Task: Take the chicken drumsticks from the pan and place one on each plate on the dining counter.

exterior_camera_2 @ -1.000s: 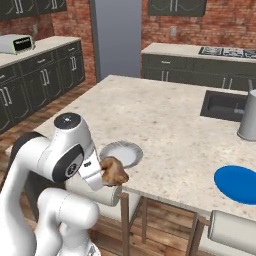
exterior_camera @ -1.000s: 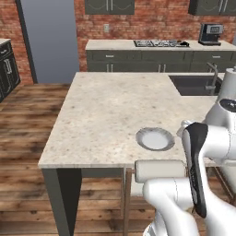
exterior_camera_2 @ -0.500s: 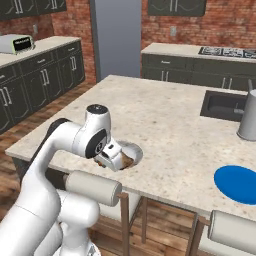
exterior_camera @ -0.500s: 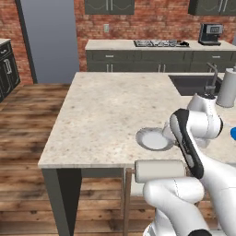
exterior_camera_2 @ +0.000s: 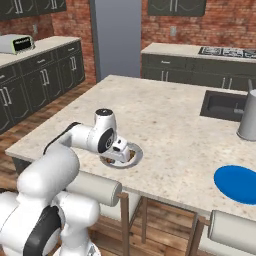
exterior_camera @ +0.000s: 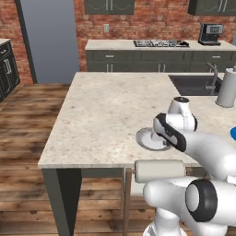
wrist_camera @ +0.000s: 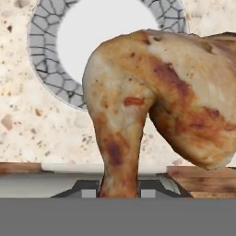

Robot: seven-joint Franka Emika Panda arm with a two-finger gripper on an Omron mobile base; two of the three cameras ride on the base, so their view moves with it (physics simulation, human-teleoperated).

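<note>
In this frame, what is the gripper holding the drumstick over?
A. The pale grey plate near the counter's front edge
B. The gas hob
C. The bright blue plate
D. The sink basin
A: the gripper holds the drumstick over the pale grey plate, while the blue plate lies bare far to the side.

The left base view looks forward and down from behind the arm, over the counter [exterior_camera: 106, 110] toward the brick back wall. The right base view faces the same counter [exterior_camera_2: 165, 120] from the other side. Both share the pale grey plate [exterior_camera: 148, 139] [exterior_camera_2: 134, 157]. The hand view sits very near, looking down at that plate [wrist_camera: 46, 69].
</note>
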